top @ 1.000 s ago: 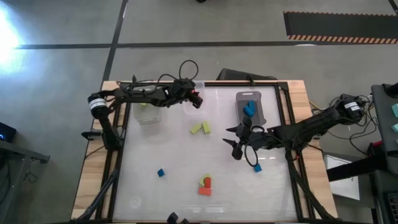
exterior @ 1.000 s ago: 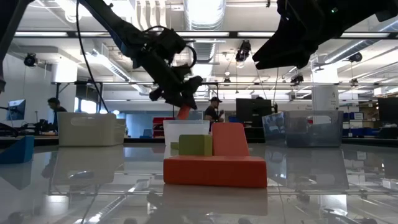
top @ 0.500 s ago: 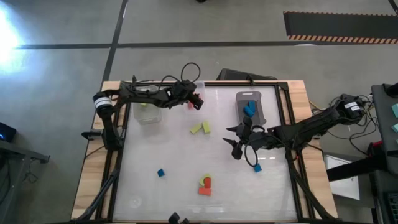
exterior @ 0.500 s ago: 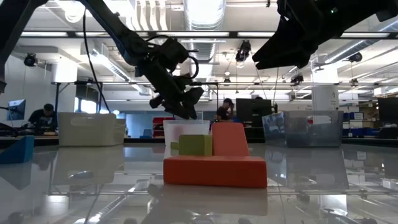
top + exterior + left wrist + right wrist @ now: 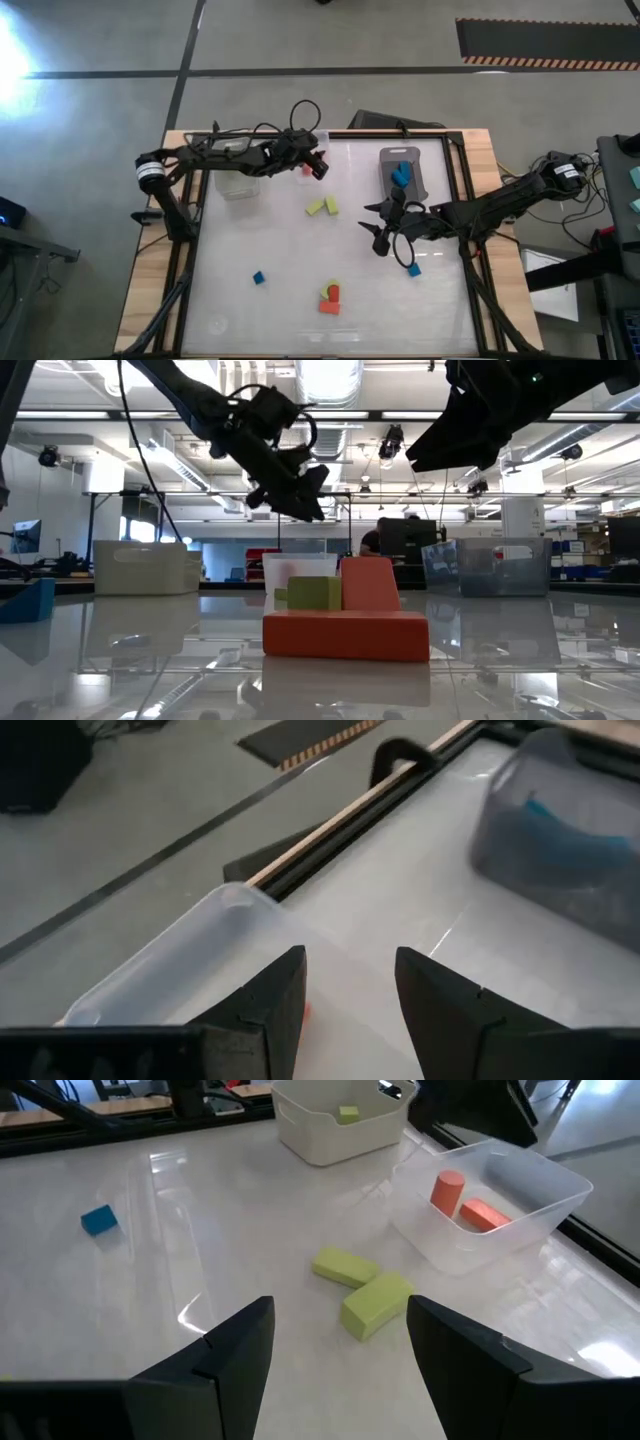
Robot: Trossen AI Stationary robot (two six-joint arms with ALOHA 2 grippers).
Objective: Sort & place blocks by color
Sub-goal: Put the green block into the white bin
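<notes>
My left gripper [image 5: 316, 164] [image 5: 350, 995] hangs open and empty above the clear bin [image 5: 304, 166] [image 5: 190, 970] near the table's far edge. That bin holds an orange-red cylinder [image 5: 449, 1188] and an orange-red bar [image 5: 485, 1213]. My right gripper [image 5: 379, 228] [image 5: 335, 1350] waits open over mid-table, holding nothing. Two lime green blocks [image 5: 322, 206] [image 5: 360, 1285] lie on the table between the arms. One blue cube [image 5: 258, 278] [image 5: 98, 1219] and another [image 5: 413, 270] sit apart. An orange-red and green cluster [image 5: 329, 297] [image 5: 345, 620] rests near the near edge.
A grey bin [image 5: 402, 172] [image 5: 560, 830] with blue blocks stands at the far right. A white bin [image 5: 238, 180] [image 5: 340, 1120] holding a green block sits at the far left. Black frame rails [image 5: 455, 190] border the table. Bare tabletop lies around the blue cube on the near left.
One second ago my left gripper held an orange-red block over the clear bin. It dipped toward the bin, let the block go, and has since risen with nothing between its fingers. The block now lies in the clear bin. My right arm kept still.
</notes>
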